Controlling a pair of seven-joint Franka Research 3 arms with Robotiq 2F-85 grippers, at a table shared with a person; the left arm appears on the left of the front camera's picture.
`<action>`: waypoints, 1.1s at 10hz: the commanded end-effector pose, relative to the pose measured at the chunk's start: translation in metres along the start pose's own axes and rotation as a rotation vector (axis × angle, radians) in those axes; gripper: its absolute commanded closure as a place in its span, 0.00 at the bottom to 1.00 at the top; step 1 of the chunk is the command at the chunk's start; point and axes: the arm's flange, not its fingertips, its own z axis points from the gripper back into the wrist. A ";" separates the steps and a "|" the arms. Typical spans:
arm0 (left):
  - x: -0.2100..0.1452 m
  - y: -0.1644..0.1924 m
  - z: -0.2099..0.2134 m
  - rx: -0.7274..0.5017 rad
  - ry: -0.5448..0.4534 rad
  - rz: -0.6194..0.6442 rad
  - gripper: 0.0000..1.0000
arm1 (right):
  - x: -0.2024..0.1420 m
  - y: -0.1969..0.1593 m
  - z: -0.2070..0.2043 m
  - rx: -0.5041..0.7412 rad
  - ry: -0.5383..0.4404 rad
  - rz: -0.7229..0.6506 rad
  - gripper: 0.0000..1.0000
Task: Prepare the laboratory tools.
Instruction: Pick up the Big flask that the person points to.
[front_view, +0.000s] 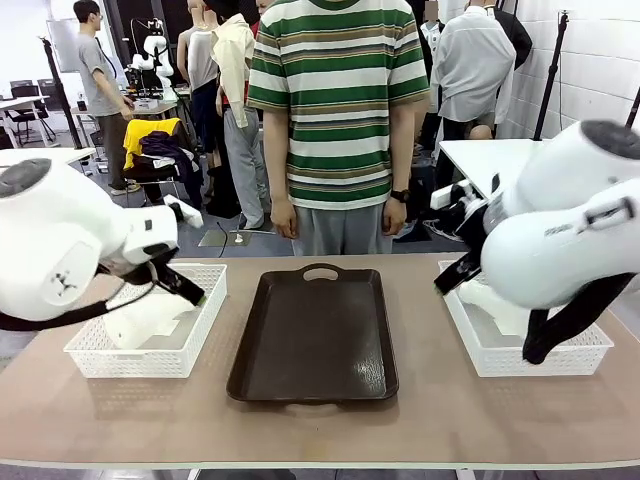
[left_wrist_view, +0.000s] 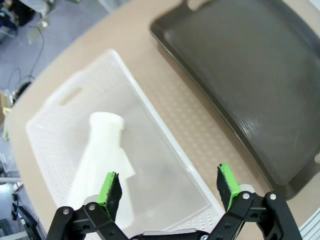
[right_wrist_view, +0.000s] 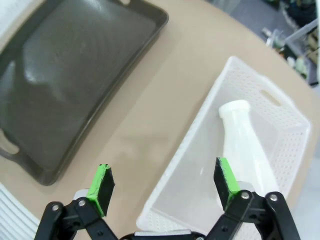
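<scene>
At the left end of the tabletop (front_view: 420, 425) stands a white mesh left basket (front_view: 150, 362). The left flask (left_wrist_view: 102, 155), frosted white, lies inside it, its neck pointing toward the end wall with the handle slot. I can read no label or marking on it. The left tool (left_wrist_view: 168, 187) hangs above this basket with its green-padded fingers spread apart and nothing between them. In the left wrist view one pad sits over the flask's wide body and the other over the bare tabletop between the basket's long wall and the tray.

In the middle lies the dark brown tray (front_view: 315, 330), flat on the tabletop between the two baskets and apart from both. A person (front_view: 338, 110) in a green, white and brown striped shirt stands behind it at the far edge, arms down.

To the right stands the right basket (right_wrist_view: 280, 105), also white mesh. The right flask (right_wrist_view: 245, 145) lies in it, neck toward the end with the handle slot. It too shows no writing. The right tool (right_wrist_view: 162, 185) hovers over the basket's tray-side edge, its fingers spread wide and holding nothing; one pad is over bare tabletop and the other over the flask's body. There is small print on the right arm's white shell, too small to read.
</scene>
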 end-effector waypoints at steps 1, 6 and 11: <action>-0.013 0.011 0.036 -0.048 -0.056 -0.006 0.00 | -0.011 -0.012 0.034 0.114 -0.038 0.033 0.00; -0.035 0.072 0.093 -0.379 -0.166 -0.010 0.00 | -0.040 -0.072 0.123 0.267 -0.231 -0.089 0.00; -0.061 0.097 0.098 -0.456 -0.147 0.022 0.00 | -0.073 -0.103 0.148 0.296 -0.260 -0.142 0.00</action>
